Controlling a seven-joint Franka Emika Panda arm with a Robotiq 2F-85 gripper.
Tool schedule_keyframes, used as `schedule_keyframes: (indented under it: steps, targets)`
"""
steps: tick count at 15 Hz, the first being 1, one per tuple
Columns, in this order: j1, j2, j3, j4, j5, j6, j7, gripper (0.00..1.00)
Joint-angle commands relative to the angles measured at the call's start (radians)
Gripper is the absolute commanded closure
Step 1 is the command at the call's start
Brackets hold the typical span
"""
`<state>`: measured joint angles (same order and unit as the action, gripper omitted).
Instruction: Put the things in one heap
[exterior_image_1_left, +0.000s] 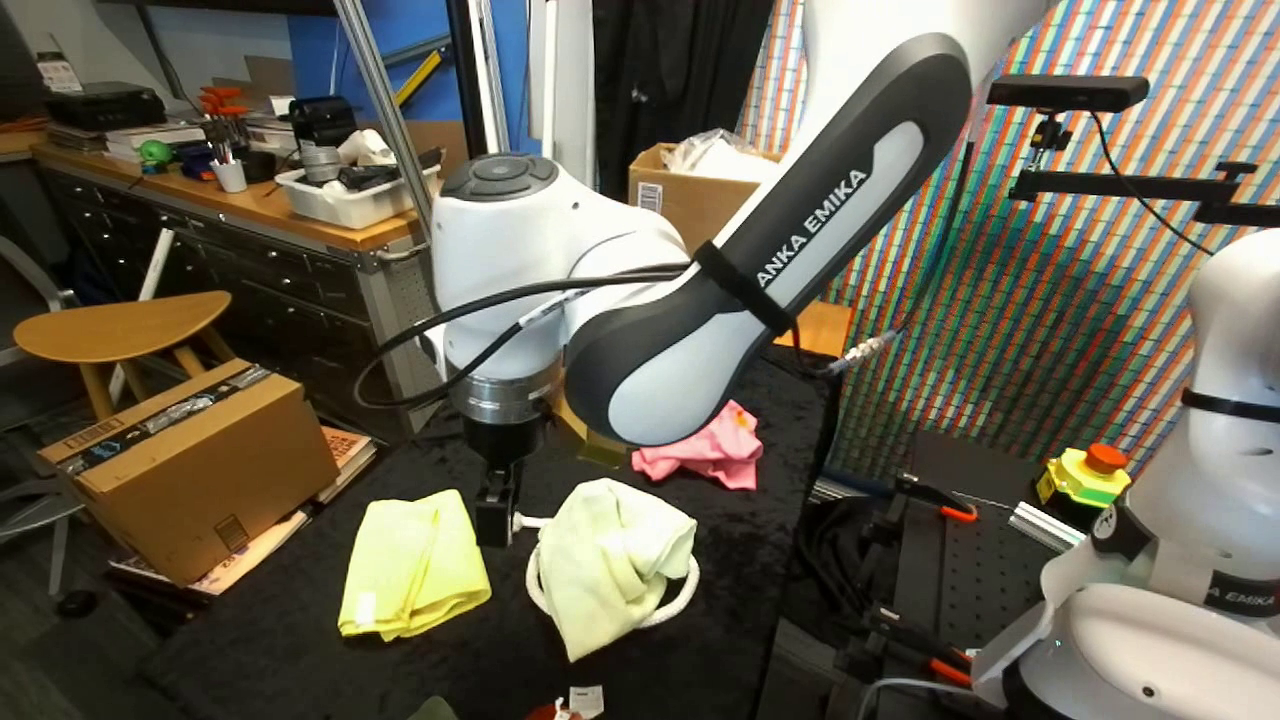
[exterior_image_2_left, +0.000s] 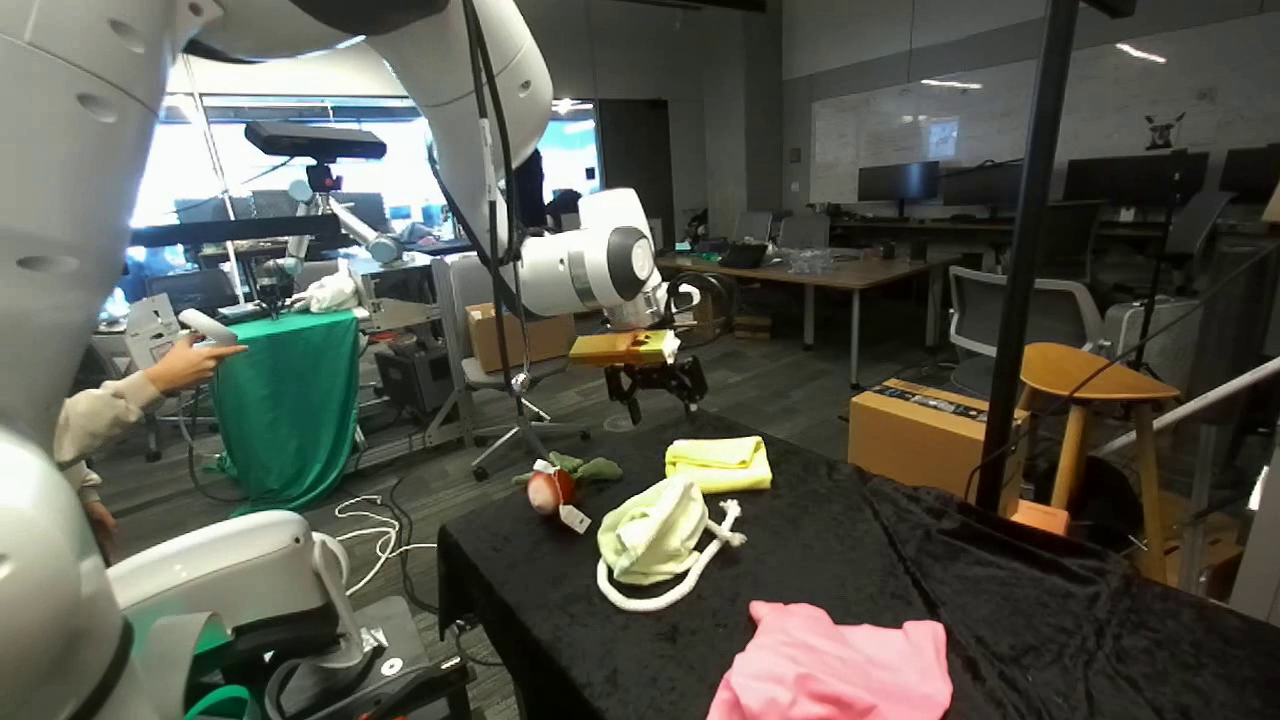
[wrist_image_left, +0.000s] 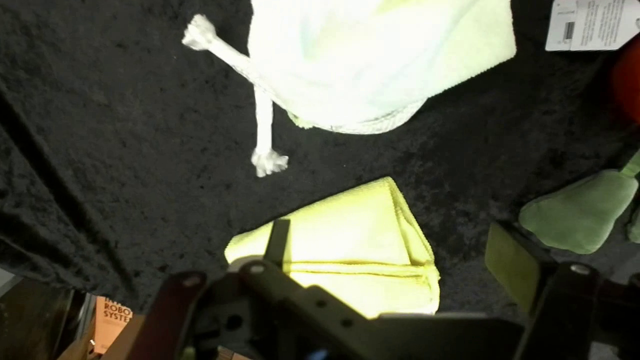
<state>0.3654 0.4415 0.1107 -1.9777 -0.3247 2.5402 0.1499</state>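
Observation:
My gripper (wrist_image_left: 390, 255) is open and empty, its fingers (wrist_image_left: 515, 267) wide apart. In the wrist view the folded pale yellow cloth (wrist_image_left: 345, 235) lies below and beyond the jaws. An exterior view shows the gripper (exterior_image_2_left: 662, 400) hanging in the air above table level. The cream-white cloth (exterior_image_1_left: 610, 560) is draped over the white rope loop (exterior_image_2_left: 640, 603), whose knotted ends stick out. Off by itself is the crumpled pink cloth (exterior_image_2_left: 835, 665), partly behind the arm in an exterior view (exterior_image_1_left: 710, 450) and out of the wrist view.
A red plush toy (exterior_image_2_left: 550, 490) with green leaves (wrist_image_left: 580, 215) lies near the table edge beside the cream-white cloth. Everything rests on a black velvet-covered table (exterior_image_2_left: 860, 560). A cardboard box (exterior_image_1_left: 200, 470) stands off the table, near a wooden stool (exterior_image_1_left: 120, 325).

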Motion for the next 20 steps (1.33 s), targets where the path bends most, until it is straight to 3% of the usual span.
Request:
schedule_keyframes:
  steps: [1, 5, 10, 20]
  targets:
    - [0.05, 0.104, 0.01, 0.2, -0.013, -0.167, -0.003, 0.0]
    - [0.085, 0.21, 0.008, 0.366, -0.025, -0.242, -0.02, 0.0]
    - [0.095, 0.352, -0.013, 0.524, -0.035, -0.224, -0.039, 0.0]
    - [0.098, 0.563, -0.039, 0.741, -0.005, -0.227, -0.05, 0.0]
